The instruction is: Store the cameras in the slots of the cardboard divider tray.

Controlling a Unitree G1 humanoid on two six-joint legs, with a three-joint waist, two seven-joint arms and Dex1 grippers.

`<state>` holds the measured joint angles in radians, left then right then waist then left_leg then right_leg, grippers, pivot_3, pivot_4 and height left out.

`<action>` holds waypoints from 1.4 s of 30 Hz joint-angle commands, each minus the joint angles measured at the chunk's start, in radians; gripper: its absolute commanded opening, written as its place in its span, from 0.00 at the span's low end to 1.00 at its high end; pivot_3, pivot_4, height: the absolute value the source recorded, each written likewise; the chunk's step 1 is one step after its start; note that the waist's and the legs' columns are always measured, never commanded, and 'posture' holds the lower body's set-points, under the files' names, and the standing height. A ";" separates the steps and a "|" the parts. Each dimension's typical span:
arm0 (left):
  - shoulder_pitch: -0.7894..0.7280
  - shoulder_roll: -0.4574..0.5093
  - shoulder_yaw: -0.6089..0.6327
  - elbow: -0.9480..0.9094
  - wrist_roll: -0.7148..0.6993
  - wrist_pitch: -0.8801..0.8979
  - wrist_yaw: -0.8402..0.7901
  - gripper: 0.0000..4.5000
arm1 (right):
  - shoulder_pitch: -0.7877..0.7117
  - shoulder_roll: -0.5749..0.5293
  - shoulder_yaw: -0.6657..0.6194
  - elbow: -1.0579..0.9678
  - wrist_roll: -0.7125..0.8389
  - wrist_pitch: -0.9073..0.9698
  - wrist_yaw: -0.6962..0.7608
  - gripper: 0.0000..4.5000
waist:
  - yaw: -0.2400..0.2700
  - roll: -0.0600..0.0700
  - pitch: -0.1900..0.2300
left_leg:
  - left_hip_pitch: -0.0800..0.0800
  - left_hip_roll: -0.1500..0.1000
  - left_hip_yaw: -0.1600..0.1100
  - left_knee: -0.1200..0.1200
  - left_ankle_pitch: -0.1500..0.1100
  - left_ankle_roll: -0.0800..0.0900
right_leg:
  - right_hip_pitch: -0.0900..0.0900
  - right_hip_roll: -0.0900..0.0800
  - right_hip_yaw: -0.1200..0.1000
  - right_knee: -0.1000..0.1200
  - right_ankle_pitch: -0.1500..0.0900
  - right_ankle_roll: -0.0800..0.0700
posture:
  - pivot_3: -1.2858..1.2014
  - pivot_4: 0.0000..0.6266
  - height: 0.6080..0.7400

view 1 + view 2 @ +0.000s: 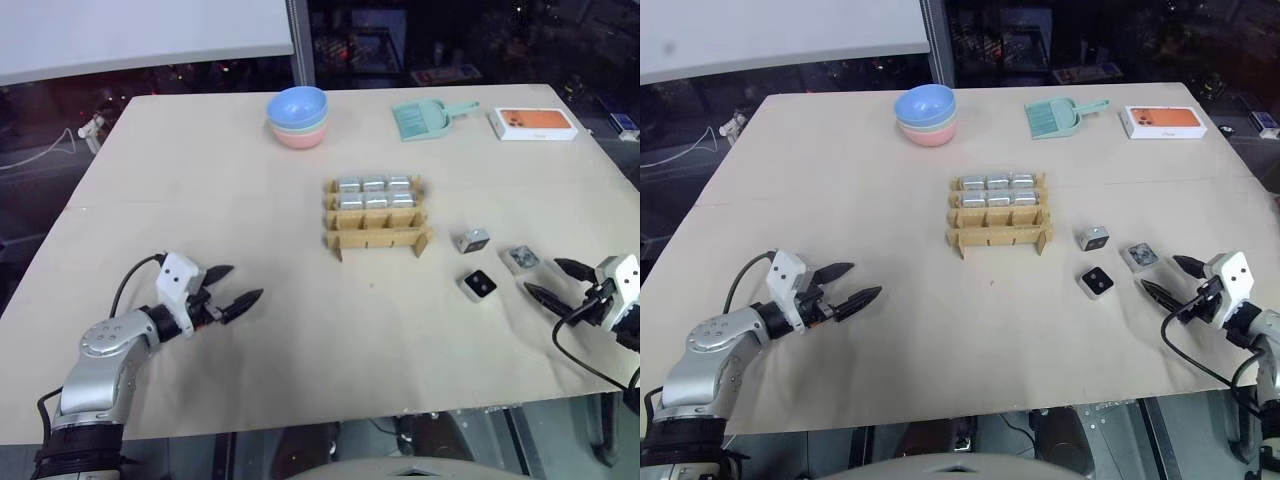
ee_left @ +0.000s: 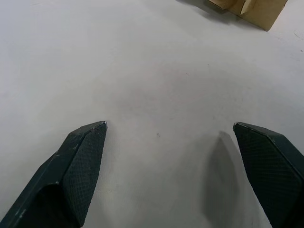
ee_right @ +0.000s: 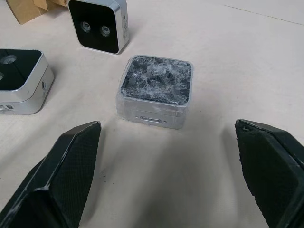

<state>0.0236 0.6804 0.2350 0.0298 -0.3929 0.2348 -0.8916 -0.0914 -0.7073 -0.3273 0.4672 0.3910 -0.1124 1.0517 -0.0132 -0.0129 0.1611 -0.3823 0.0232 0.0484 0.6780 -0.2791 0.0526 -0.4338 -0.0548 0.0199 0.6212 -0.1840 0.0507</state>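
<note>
**Three cameras left on the bench, six slots filled**

Six cameras [image 1: 375, 192] sit in the two far rows of the cardboard divider tray [image 1: 377, 238], which stands near the middle of the bench [image 1: 200, 180]; its near row of three slots looks empty. Three loose cameras lie at about four o'clock from the tray. One stands upright [image 1: 472, 240] closest to it, one lies with its black lens face up [image 1: 479, 285], and a third [image 3: 156, 91], wrapped in crinkled clear film, lies just ahead of the right gripper [image 1: 558, 282].

Both pairs of fingers stand wide apart and hold nothing. The left gripper [image 1: 233, 288] hovers over bare bench at about eight o'clock from the tray, well apart from it.

Each camera looks like a small, rigid metal-cased cube, probably light but smooth, so slipping is a risk, more so on the film-wrapped one. Gripping two opposite flat side walls, clear of the lens face, seems safest. The tray's thin corrugated strips look easy to bend or nudge, so lowering should be straight and gentle.
</note>
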 commanded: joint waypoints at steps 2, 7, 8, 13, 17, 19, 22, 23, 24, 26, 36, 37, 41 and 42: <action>0.001 -0.014 0.008 0.080 0.014 -0.071 -0.022 0.98 | 0.006 -0.026 -0.037 -0.039 0.019 0.003 -0.001 1.00 | 0.000 0.000 0.000 | 0.000 0.000 0.000 0.000 0.000 0.000 | 0.000 0.000 0.000 0.000 0.000 0.000 | 0.52 0.24 1.00; -0.008 -0.011 0.020 0.142 0.005 -0.120 -0.059 0.98 | 0.010 -0.025 -0.037 -0.045 0.017 0.004 -0.001 1.00 | 0.001 0.001 0.000 | 0.001 0.000 0.000 0.000 0.000 0.000 | 0.000 0.000 0.000 0.000 0.000 0.000 | 0.52 0.24 1.00; -0.010 -0.008 0.022 0.148 0.003 -0.124 -0.064 0.98 | 0.011 -0.025 -0.036 -0.048 0.016 0.003 -0.001 1.00 | 0.000 0.001 0.000 | 0.001 0.000 0.000 0.000 0.000 0.000 | 0.000 0.000 0.000 0.000 0.000 0.000 | 0.52 0.24 1.00; -0.016 0.000 0.028 0.178 -0.003 -0.142 -0.086 0.98 | 0.017 -0.024 -0.034 -0.054 0.015 0.006 -0.001 1.00 | 0.000 0.001 0.000 | 0.001 0.000 0.000 -0.001 0.000 0.000 | 0.000 0.000 0.000 0.000 0.000 0.000 | 0.52 0.24 1.00; -0.024 0.006 0.033 0.196 -0.007 -0.151 -0.100 0.98 | 0.021 -0.023 -0.033 -0.058 0.016 0.011 -0.002 1.00 | -0.001 0.001 0.000 | 0.001 0.000 0.000 -0.001 0.000 0.000 | 0.000 0.000 0.000 0.000 0.000 0.000 | 0.52 0.24 1.00; -0.027 0.007 0.031 0.199 -0.008 -0.152 -0.102 0.98 | 0.021 -0.024 -0.034 -0.058 0.016 0.013 -0.002 1.00 | -0.001 0.001 0.000 | 0.001 0.000 0.000 -0.001 0.000 0.000 | 0.000 0.000 0.000 0.000 0.000 0.000 | 0.52 0.24 1.00; -0.029 0.008 0.031 0.197 -0.010 -0.152 -0.104 0.98 | 0.022 -0.024 -0.035 -0.060 0.017 0.015 0.000 1.00 | -0.001 0.001 0.000 | 0.001 0.000 0.000 -0.001 0.000 0.000 | 0.000 0.000 0.000 0.000 0.000 0.000 | 0.52 0.24 1.00; -0.028 0.009 0.034 0.190 -0.014 -0.152 -0.107 0.98 | 0.023 -0.024 -0.036 -0.062 0.017 0.016 0.000 1.00 | -0.001 0.001 0.000 | 0.001 0.000 0.000 -0.001 0.000 0.000 | 0.000 0.000 0.000 0.000 0.000 0.000 | 0.52 0.24 1.00; -0.028 0.009 0.036 0.182 -0.019 -0.151 -0.109 0.98 | 0.023 -0.024 -0.036 -0.062 0.018 0.017 0.001 1.00 | -0.001 0.001 0.000 | 0.001 0.000 0.000 -0.001 0.000 0.000 | 0.000 0.000 0.000 0.000 0.000 0.000 | 0.52 0.24 1.00; -0.025 0.009 0.043 0.154 -0.041 -0.138 -0.115 0.98 | 0.025 -0.024 -0.037 -0.062 0.018 0.017 0.002 1.00 | -0.001 0.001 0.000 | 0.001 0.000 0.000 -0.001 0.000 0.000 | 0.000 0.000 0.000 0.000 0.000 0.000 | 0.52 0.24 1.00; -0.001 0.015 0.057 -0.026 -0.123 -0.056 -0.129 0.98 | 0.036 -0.026 -0.033 -0.101 0.027 0.036 0.001 1.00 | 0.001 -0.001 0.001 | -0.006 0.000 0.001 -0.002 0.000 0.000 | -0.007 0.000 0.001 0.000 0.001 -0.001 | 0.52 0.24 1.00; -0.001 0.021 0.056 -0.048 -0.129 -0.037 -0.129 0.98 | 0.037 -0.032 -0.029 -0.102 0.018 0.036 0.000 1.00 | 0.001 -0.001 0.001 | -0.007 0.000 0.001 -0.002 0.000 0.000 | -0.007 0.000 0.001 0.000 0.001 -0.001 | 0.52 0.24 1.00; -0.013 0.065 0.027 -0.133 -0.120 0.038 -0.124 0.98 | 0.037 -0.032 -0.024 -0.114 0.010 0.060 -0.020 1.00 | 0.002 -0.002 0.002 | -0.007 -0.001 0.000 -0.002 0.000 0.000 | -0.007 0.000 0.000 -0.001 0.000 0.000 | 0.52 0.24 1.00; -0.023 0.069 0.025 -0.162 -0.138 0.060 -0.127 0.98 | 0.038 -0.028 -0.021 -0.126 0.015 0.072 -0.025 1.00 | 0.002 -0.002 0.002 | -0.007 -0.001 0.000 -0.002 0.000 0.000 | -0.007 0.000 0.000 -0.001 0.000 0.000 | 0.52 0.24 1.00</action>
<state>0.0121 0.7357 0.2618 -0.0701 -0.5067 0.2775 -1.0100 -0.0549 -0.7276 -0.3303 0.3847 0.3958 -0.0506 1.0360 -0.0115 -0.0148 0.1628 -0.3894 0.0227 0.0487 0.6763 -0.2790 0.0527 -0.4408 -0.0546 0.0202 0.6204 -0.1838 0.0503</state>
